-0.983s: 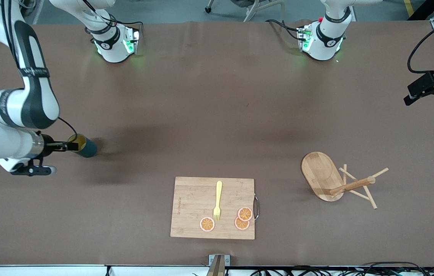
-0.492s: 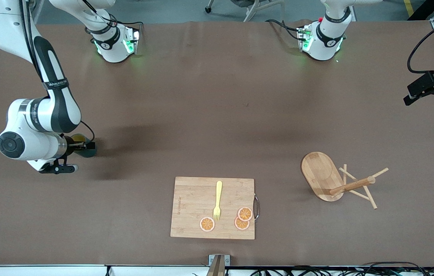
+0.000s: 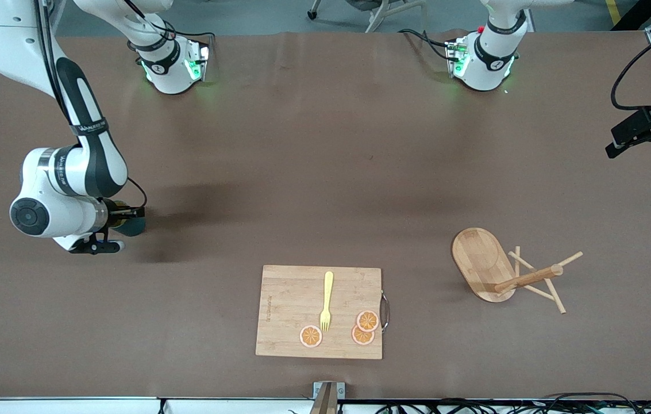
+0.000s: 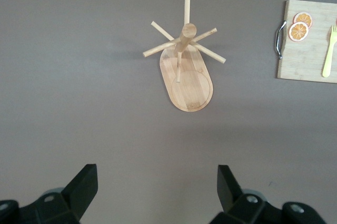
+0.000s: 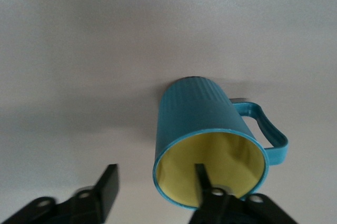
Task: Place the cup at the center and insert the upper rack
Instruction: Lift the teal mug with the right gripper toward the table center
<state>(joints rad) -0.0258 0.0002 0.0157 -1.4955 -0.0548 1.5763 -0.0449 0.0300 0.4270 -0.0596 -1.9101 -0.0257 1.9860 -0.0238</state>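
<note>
Cup (image 3: 131, 225) first, at the right arm's end of the tabletop (image 3: 314, 172): one small teal mug with a yellow inside, standing upright on its base, mouth up. In the right wrist view one of the fingers (image 5: 202, 182) sits inside the yellow mouth and the other stands outside the ribbed wall, so the rim's wall lies between them. They are part-way together; I cannot tell whether they already pinch the wall. The handle sticks out sideways, clear of both fingers. The right arm is far the nearer one, and my judgement is that the coming move turns on squeezing that wall before carrying the cup toward the middle.

Next along, nearer the front camera, lies one cutting board (image 3: 319, 312) with one yellow fork (image 3: 326, 302) and three orange slices (image 3: 367, 320) on it.

Toward the left arm's end, one upper rack (image 3: 503, 273) stands on its oval base, one post up, thin pegs crossing it. The left gripper (image 4: 158, 192) hangs above the tabletop, fingers spread wide and empty; the rack lies straight ahead of their gap, well apart. That arm waits.
</note>
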